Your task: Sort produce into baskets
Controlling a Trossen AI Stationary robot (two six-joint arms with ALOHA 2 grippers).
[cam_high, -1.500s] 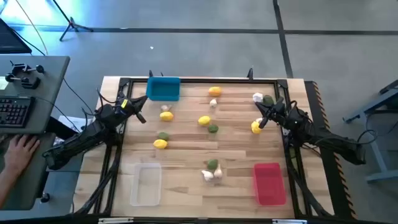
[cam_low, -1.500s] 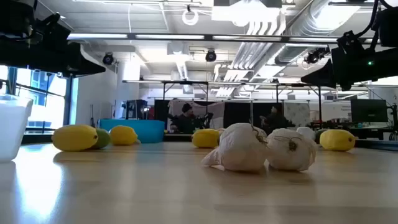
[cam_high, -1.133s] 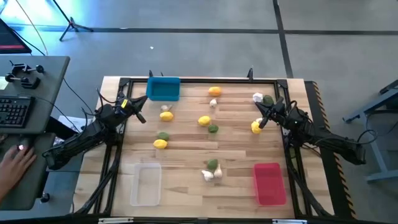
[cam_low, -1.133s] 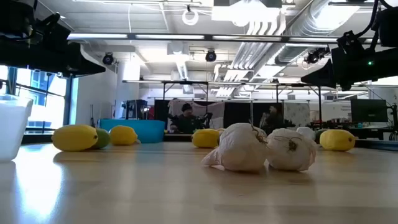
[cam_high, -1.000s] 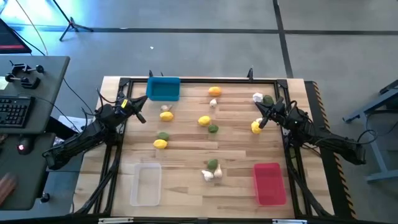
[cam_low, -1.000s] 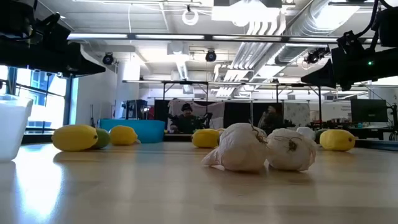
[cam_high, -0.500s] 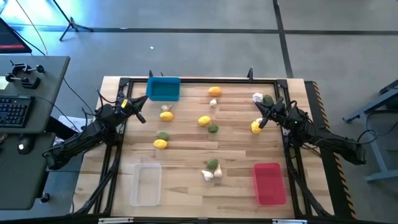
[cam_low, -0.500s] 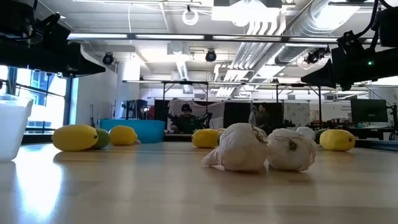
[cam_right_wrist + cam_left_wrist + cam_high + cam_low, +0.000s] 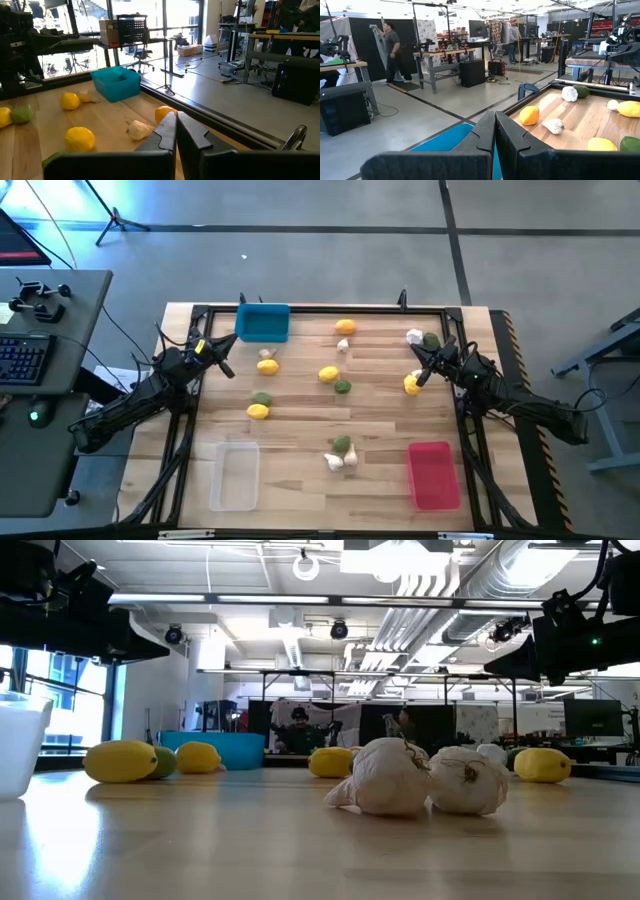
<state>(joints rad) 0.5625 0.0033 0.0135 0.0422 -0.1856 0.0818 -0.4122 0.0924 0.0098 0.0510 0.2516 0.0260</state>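
Yellow fruits (image 9: pixel 328 374), green fruits (image 9: pixel 342 387) and whitish bulbs (image 9: pixel 334 462) lie scattered on the wooden table (image 9: pixel 300 430). The blue bin (image 9: pixel 263 323) stands at the far left, the clear bin (image 9: pixel 233 476) at the near left, the red bin (image 9: pixel 432 473) at the near right. My left gripper (image 9: pixel 227 367) is shut and empty near the table's left edge, close to the blue bin (image 9: pixel 451 141). My right gripper (image 9: pixel 420 372) is shut and empty near the right edge, beside a yellow fruit (image 9: pixel 411 385).
A black frame (image 9: pixel 320 308) runs around the table. A desk with a keyboard (image 9: pixel 25 360) stands off the table's left. In the low view, two bulbs (image 9: pixel 415 778) lie near the camera, with yellow fruits (image 9: pixel 120 761) behind. People move in the room beyond.
Both arms have kept still and no produce has moved. A person's hand at the desk left of the table has drawn back out of the high view.
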